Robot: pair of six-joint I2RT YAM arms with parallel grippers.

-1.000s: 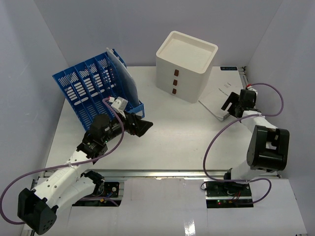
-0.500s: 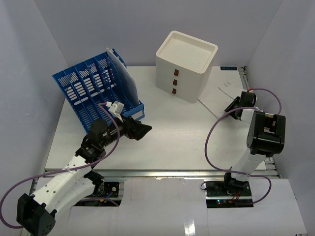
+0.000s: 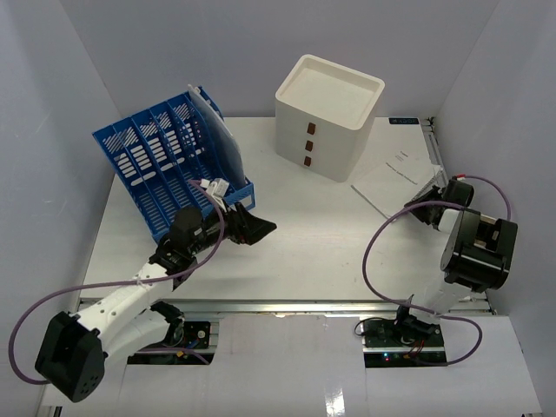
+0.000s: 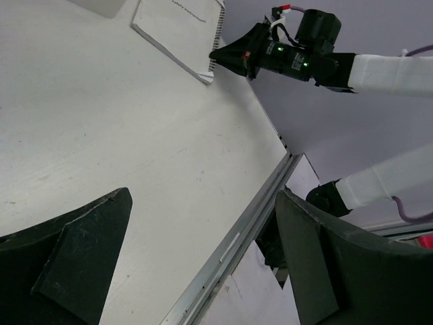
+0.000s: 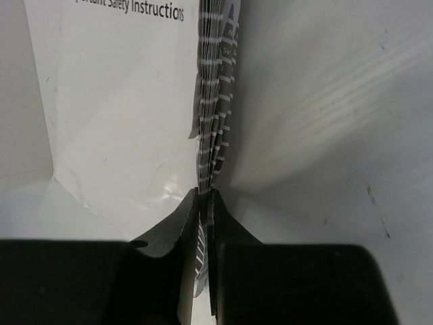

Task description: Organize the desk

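The booklet [image 3: 395,178] is pinched at its edge by the right gripper [image 3: 426,211] at the right of the desk [image 3: 313,252], the left gripper [image 3: 261,228] is held spread and empty beside the blue file rack [image 3: 165,161] (tidying judged barely begun, one white item in the rack)

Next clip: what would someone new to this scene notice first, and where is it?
The bright blue file rack stands out at the far left of the desk, with the cream drawer box at far centre. At the right edge, the right gripper is shut on the edge of a white booklet, while the left gripper hangs open just in front of the rack.
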